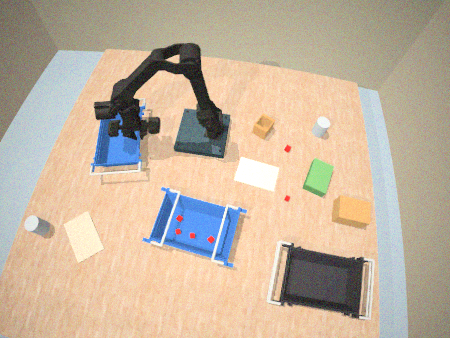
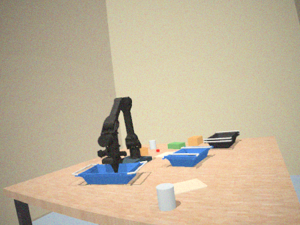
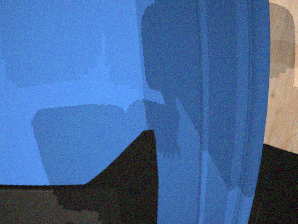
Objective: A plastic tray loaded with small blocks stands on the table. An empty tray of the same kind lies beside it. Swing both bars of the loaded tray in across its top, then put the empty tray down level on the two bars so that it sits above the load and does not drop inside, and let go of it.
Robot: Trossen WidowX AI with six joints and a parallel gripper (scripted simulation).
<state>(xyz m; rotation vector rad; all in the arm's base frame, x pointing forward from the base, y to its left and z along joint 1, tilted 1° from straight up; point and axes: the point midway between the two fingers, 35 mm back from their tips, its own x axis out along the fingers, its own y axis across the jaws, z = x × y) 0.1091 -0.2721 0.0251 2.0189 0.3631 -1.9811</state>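
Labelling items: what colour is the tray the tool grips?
Blue, clearest in the top view.
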